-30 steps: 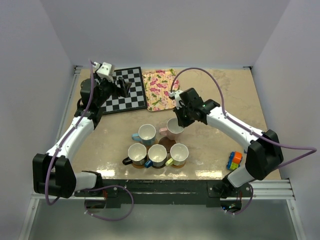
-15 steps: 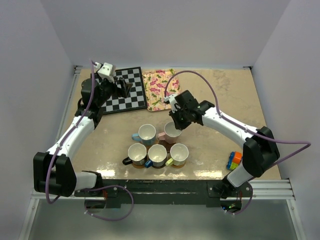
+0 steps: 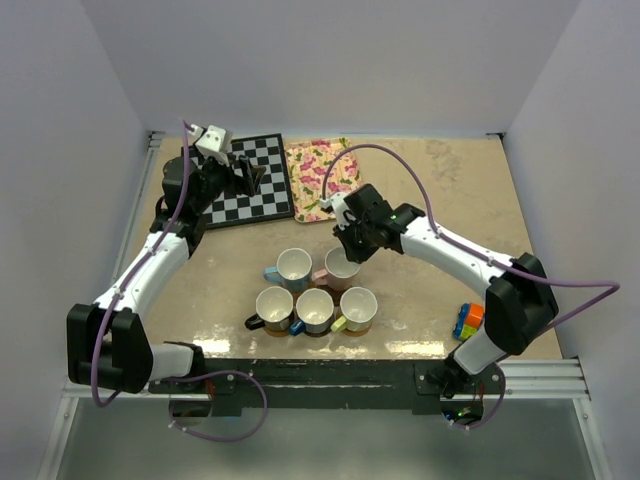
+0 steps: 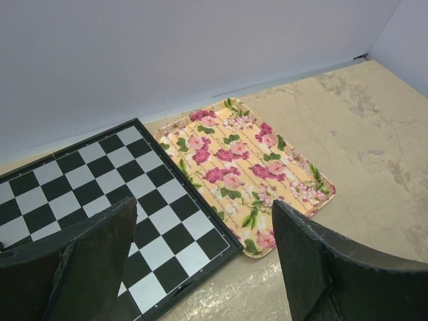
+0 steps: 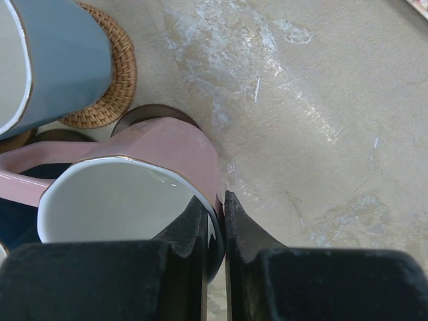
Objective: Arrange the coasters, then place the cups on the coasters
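Left arm stretched to the far left, left gripper (image 4: 204,208) gaping wide; right arm bent inward, right gripper (image 5: 223,212) pinching pink cup (image 5: 167,150) rim.

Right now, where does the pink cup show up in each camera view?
Top external: pink cup mid-table, under the right gripper, right of the light blue cup.
Left wrist: not in it; only chessboard and floral tray.
Right wrist: pink cup lower left, rim pinched by the right gripper.
Shared landmark: the light blue cup, upper left in the right wrist view.

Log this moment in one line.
right hand shut on pink cup rim | pink cup over dark coaster | left hand open over chessboard
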You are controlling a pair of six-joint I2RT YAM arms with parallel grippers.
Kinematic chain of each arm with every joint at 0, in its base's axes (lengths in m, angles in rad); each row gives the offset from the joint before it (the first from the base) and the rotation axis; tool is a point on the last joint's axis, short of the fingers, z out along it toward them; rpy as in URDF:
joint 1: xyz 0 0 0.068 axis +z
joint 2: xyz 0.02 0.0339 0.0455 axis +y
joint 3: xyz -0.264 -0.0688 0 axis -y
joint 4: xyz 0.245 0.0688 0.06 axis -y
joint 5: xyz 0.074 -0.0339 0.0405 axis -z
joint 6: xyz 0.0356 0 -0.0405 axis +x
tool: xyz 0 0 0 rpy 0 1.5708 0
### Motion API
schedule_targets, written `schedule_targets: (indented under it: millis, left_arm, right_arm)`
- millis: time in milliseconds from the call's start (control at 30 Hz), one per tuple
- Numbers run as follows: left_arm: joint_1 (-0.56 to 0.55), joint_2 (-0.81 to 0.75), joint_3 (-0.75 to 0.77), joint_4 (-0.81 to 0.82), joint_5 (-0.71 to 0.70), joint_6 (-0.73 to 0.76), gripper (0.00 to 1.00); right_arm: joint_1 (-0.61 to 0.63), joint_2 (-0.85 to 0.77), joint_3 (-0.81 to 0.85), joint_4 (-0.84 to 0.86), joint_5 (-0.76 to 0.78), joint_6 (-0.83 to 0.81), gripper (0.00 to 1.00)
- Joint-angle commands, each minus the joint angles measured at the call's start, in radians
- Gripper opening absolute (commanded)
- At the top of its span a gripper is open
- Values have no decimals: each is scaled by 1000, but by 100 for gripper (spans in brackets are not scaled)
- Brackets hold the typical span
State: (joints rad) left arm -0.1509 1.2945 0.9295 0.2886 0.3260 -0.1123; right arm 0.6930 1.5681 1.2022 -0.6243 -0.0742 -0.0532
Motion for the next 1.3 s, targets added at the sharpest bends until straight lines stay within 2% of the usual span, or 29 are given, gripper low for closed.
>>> schedule_targets:
  millis: [0, 1067, 1267]
  left_arm:
    - [7, 2, 42, 27, 15, 6, 86]
    - [7, 2, 42, 29, 21, 2, 86]
    - [7, 2, 42, 29, 21, 0, 86]
  right_arm:
    - [22, -10, 51, 54, -35, -10, 0]
    - [82, -2, 43, 60, 28, 36, 0]
    - [86, -5, 39, 60, 40, 41, 6]
